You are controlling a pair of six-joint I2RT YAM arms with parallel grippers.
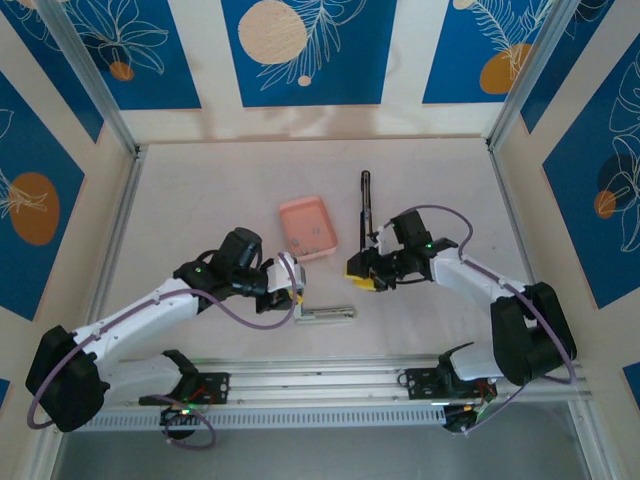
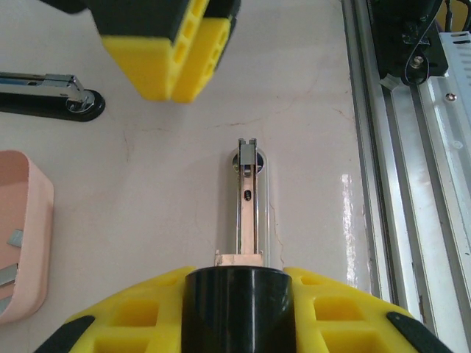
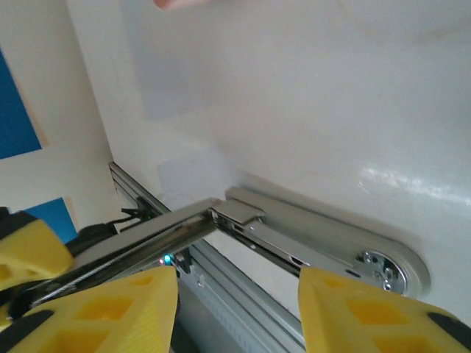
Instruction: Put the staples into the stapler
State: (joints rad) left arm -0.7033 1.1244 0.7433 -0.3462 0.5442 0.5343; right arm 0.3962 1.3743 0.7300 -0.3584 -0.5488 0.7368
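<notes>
left claw (image 1: 295, 294) clamped tight on raised top arm of silver stapler piece (image 2: 249, 213), whose base lies flat on bench (image 1: 200, 200). right claw (image 1: 360, 273) partly open, fingers apart, no clear hold on anything, hovering near silver piece's other end. black stapler piece (image 1: 366, 205) lies beyond it. staples (image 2: 14, 237) sit in pink tray (image 2: 37, 213), left of black piece.

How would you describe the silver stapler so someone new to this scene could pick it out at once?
Start at the metal rail along the table's near edge. Just beyond its middle, the silver stapler lies parallel to the rail, by the tip of the left hand. Unlike the black stapler farther back beside the pink tray, it is shiny bare metal.
</notes>
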